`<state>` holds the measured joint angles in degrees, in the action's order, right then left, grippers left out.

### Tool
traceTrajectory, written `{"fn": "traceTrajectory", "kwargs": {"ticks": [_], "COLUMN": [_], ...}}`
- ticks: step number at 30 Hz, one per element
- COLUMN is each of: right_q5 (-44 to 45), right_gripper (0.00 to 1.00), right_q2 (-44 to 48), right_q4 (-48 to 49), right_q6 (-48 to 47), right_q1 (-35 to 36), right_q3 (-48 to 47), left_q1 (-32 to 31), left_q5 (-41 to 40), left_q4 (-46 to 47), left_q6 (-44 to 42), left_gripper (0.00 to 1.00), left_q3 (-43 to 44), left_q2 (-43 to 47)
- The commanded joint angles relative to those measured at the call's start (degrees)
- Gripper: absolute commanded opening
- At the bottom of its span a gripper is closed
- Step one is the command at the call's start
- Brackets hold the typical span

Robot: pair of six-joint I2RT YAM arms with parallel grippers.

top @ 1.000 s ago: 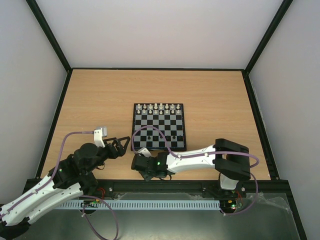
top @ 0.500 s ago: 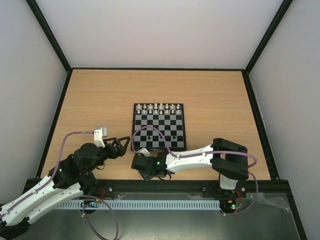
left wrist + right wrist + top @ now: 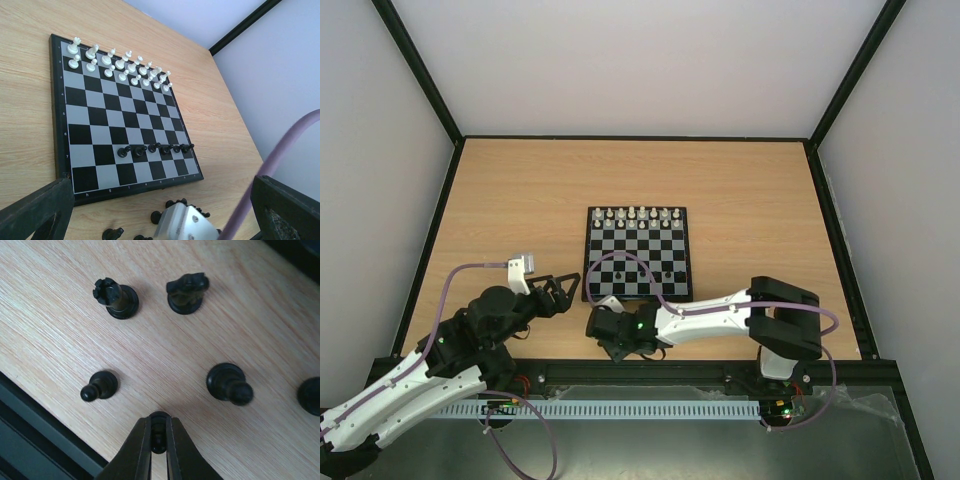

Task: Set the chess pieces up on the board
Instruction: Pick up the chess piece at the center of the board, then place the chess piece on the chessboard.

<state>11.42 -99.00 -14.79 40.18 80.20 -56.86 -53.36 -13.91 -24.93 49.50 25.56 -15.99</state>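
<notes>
Overhead, the board (image 3: 637, 254) sits mid-frame, with the right gripper (image 3: 612, 338) low below its lower left corner and the left gripper (image 3: 563, 288) further left, jaws wide apart. From the left wrist, white pieces (image 3: 120, 65) fill the board's upper rows and six dark pawns (image 3: 156, 148) line its lower right. At the right wrist, bottom centre, the claw pinches a small dark chess piece (image 3: 159, 436), with a rook (image 3: 116, 297) and knight (image 3: 186, 291) above. A straight upward lift would best clear the neighbouring pieces.

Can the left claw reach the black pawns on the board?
Probably yes. The left gripper is open by the near left corner of the board, and the squares between it and the black pawns look bare. A purple cable loops over that part and might brush it.
</notes>
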Motion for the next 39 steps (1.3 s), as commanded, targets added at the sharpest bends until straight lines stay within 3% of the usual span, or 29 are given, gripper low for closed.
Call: {"fn": "traceTrajectory", "kwargs": {"ticks": [1,7,14,24,39], "right_q5": [2.6,5.5,3.5,-2.1,-4.4], "right_gripper": [0.03,0.03,0.03,0.02,0.01], "right_q2": [6.1,14.4,17.9,4.4,-12.1], "right_q4": [-5.7,-13.0,-16.9,-17.8,-16.9], "right_q6": [0.0,-1.7,-7.8,-15.2,-17.3], "right_q1": [-0.3,-1.9,-10.4,-18.1,-20.6], "right_q3": [0.6,-1.9,-6.9,-19.0,-28.8], "left_q1": [-0.2,-0.2,-0.2,-0.2,-0.2], "left_q5": [0.2,0.0,0.0,0.0,-0.4], "left_q4": [0.8,1.0,1.2,1.0,0.6], "left_q6": [-0.5,-0.5,-0.5,-0.3,-0.1], "left_gripper": [0.99,0.99,1.00,0.99,0.99], "left_q3": [0.8,0.7,0.5,0.6,1.0], "left_q2": [0.4,0.3,0.4,0.3,4.9]}}
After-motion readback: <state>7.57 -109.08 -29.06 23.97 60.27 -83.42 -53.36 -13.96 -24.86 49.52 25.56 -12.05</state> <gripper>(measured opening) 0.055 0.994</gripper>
